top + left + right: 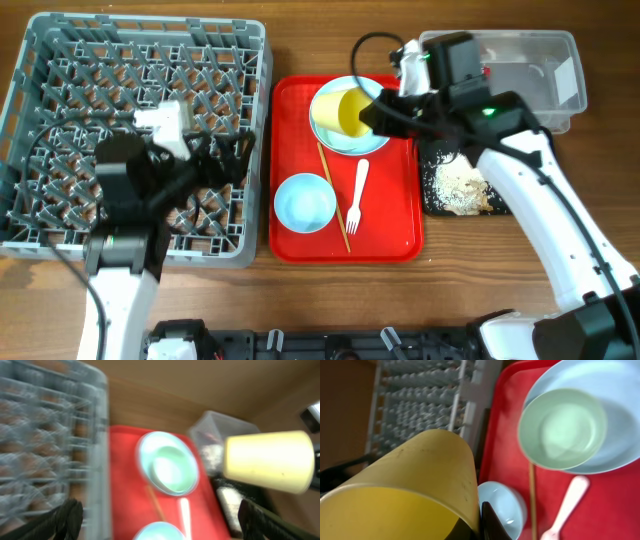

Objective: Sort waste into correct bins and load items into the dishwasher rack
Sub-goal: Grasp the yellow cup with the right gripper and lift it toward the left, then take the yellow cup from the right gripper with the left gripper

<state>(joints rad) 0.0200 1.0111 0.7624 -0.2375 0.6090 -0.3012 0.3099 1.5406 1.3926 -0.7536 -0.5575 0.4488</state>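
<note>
While the right claw (372, 113) is clenched on the yellow cup (352, 112), holding it tipped sideways above the plate (346, 145), we judge the loading half barely begun. The dishwasher rack (60, 60) shows us no tableware among its pegs, though the left arm hides a patch of it. The left claw (235, 155) hovers over the rack, fingers (65, 517) spread wide, nothing between them.

On the red tray (395, 235) we count what waits: the plate with one bowl (562, 427) sitting in it, the second bowl (305, 201) nearer the front, and the fork (357, 195) and chopstick (334, 195) lying beside it.

The waste looks better. Rice scraps (458, 185) lie in the black tray (428, 197), and the clear tub (520, 38) holds something white with a speck of red, too small for us to name. No wrapper or napkin shows loose on the desk (300, 40). By our reckoning sorting is about finished, and six items, cup first, have yet to reach the rack.
</note>
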